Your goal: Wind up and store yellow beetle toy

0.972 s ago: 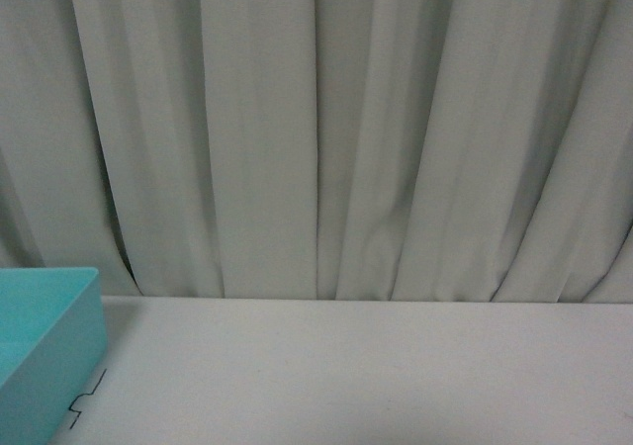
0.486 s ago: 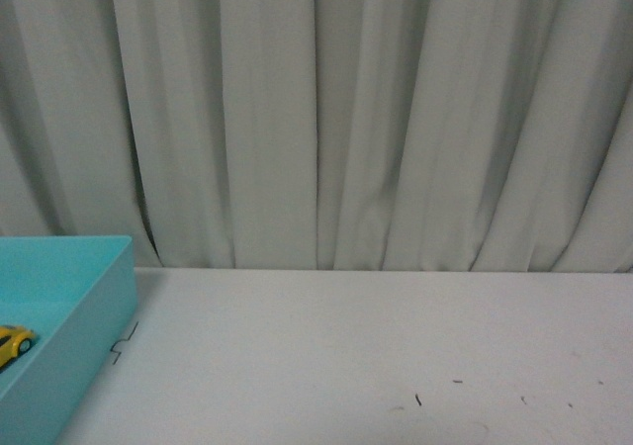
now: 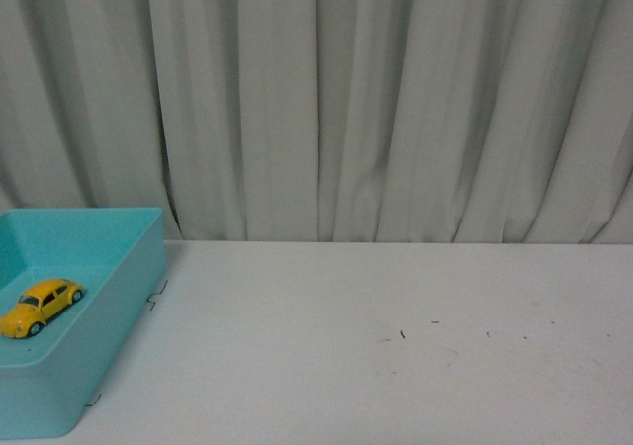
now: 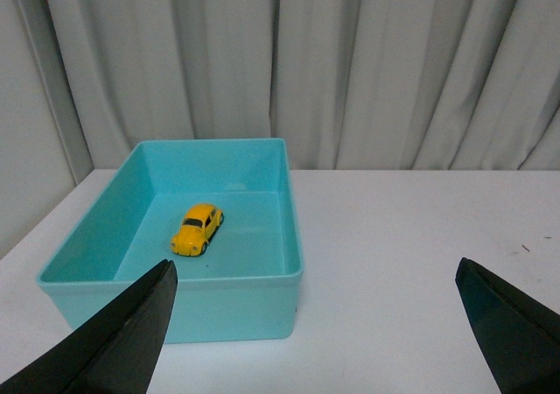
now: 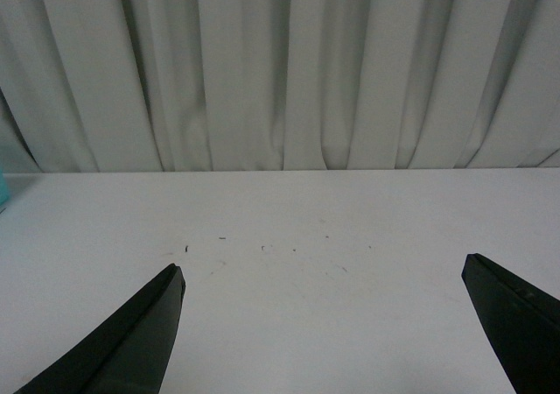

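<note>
1. Already the yellow beetle toy [image 3: 41,307] sits on its wheels on the floor of the turquoise bin [image 3: 134,297], which suggests the storing part of the task is done or nearly so; whether it was wound up cannot be told from these views.
2. Seen from the left wrist, the toy [image 4: 197,228] lies roughly mid-floor, apart from all four walls of the bin [image 4: 293,236], so it looks settled, not propped or leaning.
3. The bin stands on the white bench [image 3: 396,346] at the robot's left, close to the grey curtain [image 3: 396,99] behind; its open top makes it a simple drop-in store.
4. The left end effector [image 4: 319,324] is spread wide and holds nothing, its dark fingers [image 4: 114,341] well apart above the near wall of the bin. That reads as a release pose, backed off from the toy.
5. The right end effector [image 5: 324,324] is likewise wide and empty, over bare bench with only a few small dark specks [image 5: 262,247] ahead; it appears idle, kept clear of the bin side.
6. Neither arm shows in the front view, which fits both being held back from the work area.
</note>
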Motion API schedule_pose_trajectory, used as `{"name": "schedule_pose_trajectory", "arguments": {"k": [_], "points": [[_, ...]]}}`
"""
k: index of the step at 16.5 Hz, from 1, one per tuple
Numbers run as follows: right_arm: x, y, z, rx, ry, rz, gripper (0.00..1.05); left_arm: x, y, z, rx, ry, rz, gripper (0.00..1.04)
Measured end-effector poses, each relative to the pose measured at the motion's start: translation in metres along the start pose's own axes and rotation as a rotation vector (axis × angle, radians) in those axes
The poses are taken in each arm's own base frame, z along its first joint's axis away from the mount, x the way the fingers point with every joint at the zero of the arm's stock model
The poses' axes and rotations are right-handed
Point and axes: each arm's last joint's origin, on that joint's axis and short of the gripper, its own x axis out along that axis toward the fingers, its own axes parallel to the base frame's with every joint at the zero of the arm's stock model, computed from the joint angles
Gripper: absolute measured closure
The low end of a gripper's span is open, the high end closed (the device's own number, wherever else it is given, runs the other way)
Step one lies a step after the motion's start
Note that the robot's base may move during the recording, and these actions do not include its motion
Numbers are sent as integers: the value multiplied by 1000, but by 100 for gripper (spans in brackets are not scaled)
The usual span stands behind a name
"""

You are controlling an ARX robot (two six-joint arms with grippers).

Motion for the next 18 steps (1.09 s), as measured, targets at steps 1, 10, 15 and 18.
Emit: {"name": "schedule_pose_trajectory", "arguments": {"k": [1,10,15,18], "points": [[0,0,0,0,0,0,7,0,0,0,0,0,0,7],[0,0,0,0,0,0,7,0,0,0,0,0,0,7],[0,0,0,0,0,0,7,0,0,0,0,0,0,7],[0,0,0,0,0,0,7,0,0,0,0,0,0,7]]}}
